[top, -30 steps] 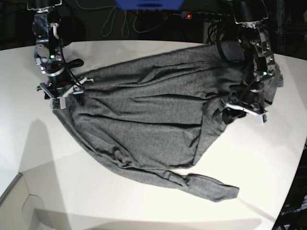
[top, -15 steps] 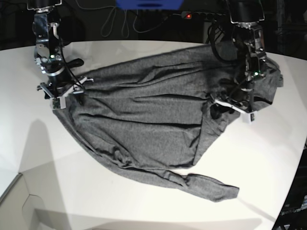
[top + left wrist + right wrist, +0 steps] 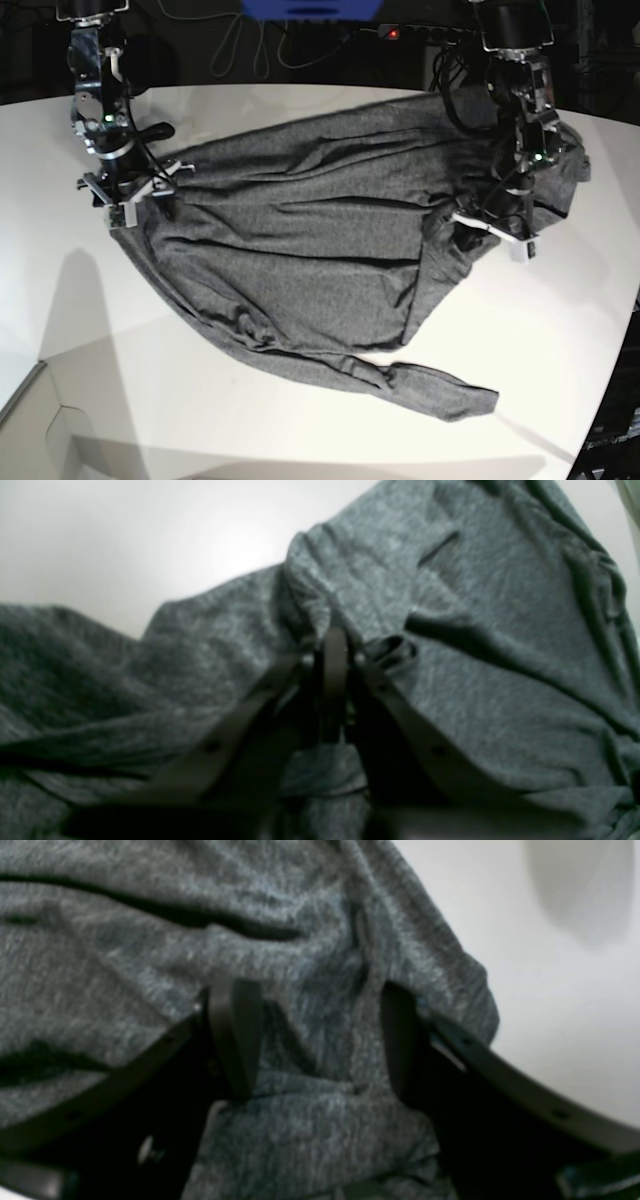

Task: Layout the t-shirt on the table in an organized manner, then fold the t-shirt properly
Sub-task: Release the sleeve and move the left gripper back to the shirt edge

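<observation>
Change since earlier frame: left gripper (image 3: 490, 236), on the base view's right, has slid inward along the shirt's edge and drawn its jaws together; right gripper (image 3: 135, 198) unmoved

Item: long-sleeved shirt (image 3: 300, 250), dark heather-grey knit, plain. Location: spread crumpled across the middle of the white table (image 3: 300, 440), one long sleeve (image 3: 430, 388) trailing toward the near edge, body creased in diagonal ridges, not yet flat

Left gripper (image 3: 334, 665): clenched, a small pinched fold of grey cloth caught between the fingertips in the wrist view, fabric bunching up on both sides

Right gripper (image 3: 320, 1040): spread wide, fingers (image 3: 235, 1035) straddling a raised wrinkle near the cloth's edge, nothing clamped; bare table just beside it

Handling, as judged: light, limp, stretchy; no stiffness, so it drapes and drags in folds instead of sliding as a sheet; low slip against the matte top; not fragile. Best hold: hems, shoulder seams or sleeve ends, one per gripper, well apart, so tension between them smooths the body. A pinch mid-panel likely lifts only a peak
</observation>
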Controlling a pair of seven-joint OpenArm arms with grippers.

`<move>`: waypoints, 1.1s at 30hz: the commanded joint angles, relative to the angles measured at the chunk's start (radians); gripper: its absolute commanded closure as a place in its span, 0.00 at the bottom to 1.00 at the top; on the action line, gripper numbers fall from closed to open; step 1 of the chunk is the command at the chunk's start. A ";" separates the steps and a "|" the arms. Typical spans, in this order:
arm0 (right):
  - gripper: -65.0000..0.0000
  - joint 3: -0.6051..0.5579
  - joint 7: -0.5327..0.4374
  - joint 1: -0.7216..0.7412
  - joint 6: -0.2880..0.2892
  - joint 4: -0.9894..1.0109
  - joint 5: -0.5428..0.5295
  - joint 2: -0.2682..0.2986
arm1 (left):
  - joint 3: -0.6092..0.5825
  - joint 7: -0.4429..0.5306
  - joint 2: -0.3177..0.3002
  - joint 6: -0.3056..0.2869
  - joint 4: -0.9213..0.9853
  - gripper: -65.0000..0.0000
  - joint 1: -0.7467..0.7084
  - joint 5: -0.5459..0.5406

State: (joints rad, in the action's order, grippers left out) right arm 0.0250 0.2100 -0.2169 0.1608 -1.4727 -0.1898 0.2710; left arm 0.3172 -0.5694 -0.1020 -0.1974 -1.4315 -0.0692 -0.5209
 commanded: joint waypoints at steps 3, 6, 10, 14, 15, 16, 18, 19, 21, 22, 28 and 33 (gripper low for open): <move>0.42 0.006 -0.027 0.006 0.003 -0.015 -0.001 0.011 | 0.004 0.028 -0.014 -0.004 -0.079 1.00 0.035 -0.012; 0.42 0.006 -0.027 0.007 0.003 -0.015 -0.001 0.011 | 0.004 0.039 -0.041 -0.003 -0.104 1.00 0.124 -0.002; 0.42 0.006 -0.027 0.010 0.003 -0.015 -0.001 0.011 | 0.004 0.039 -0.124 -0.003 -0.025 1.00 0.326 -0.002; 0.42 0.006 -0.027 0.009 0.003 -0.015 -0.001 0.011 | -0.003 0.039 -0.192 -0.010 0.199 1.00 0.543 -0.002; 0.42 0.006 -0.027 0.007 0.003 -0.015 -0.001 0.011 | -0.003 0.039 -0.201 -0.012 0.254 1.00 0.584 -0.002; 0.42 0.006 -0.027 0.007 0.003 -0.015 -0.001 0.012 | -0.003 0.039 -0.210 -0.012 0.309 1.00 0.621 -0.002; 0.42 0.006 -0.027 0.007 0.003 -0.015 -0.001 0.014 | -0.005 0.041 -0.224 -0.014 0.426 1.00 0.702 -0.002; 0.42 0.006 -0.027 0.006 0.003 -0.015 -0.001 0.014 | -0.005 0.041 -0.224 -0.014 0.466 1.00 0.728 -0.002; 0.42 0.006 -0.027 0.006 0.003 -0.015 -0.001 0.014 | -0.005 0.047 -0.230 -0.014 0.541 1.00 0.756 -0.002; 0.42 0.006 -0.027 0.006 0.003 -0.015 -0.001 0.014 | -0.005 0.076 -0.232 -0.014 0.570 1.00 0.767 -0.002; 0.42 0.006 -0.027 0.006 0.003 -0.015 -0.001 0.014 | -0.089 0.372 -0.236 -0.010 0.751 1.00 0.773 0.000; 0.42 0.006 -0.027 0.007 0.003 -0.015 -0.001 0.014 | -0.191 0.533 -0.236 -0.009 0.912 0.99 0.802 -0.002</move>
State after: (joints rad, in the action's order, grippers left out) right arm 0.0257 0.2096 -0.2195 0.1612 -1.4712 -0.1894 0.2745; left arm 0.1219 -0.0624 -0.3237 -0.2005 -0.4973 0.6907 -0.5140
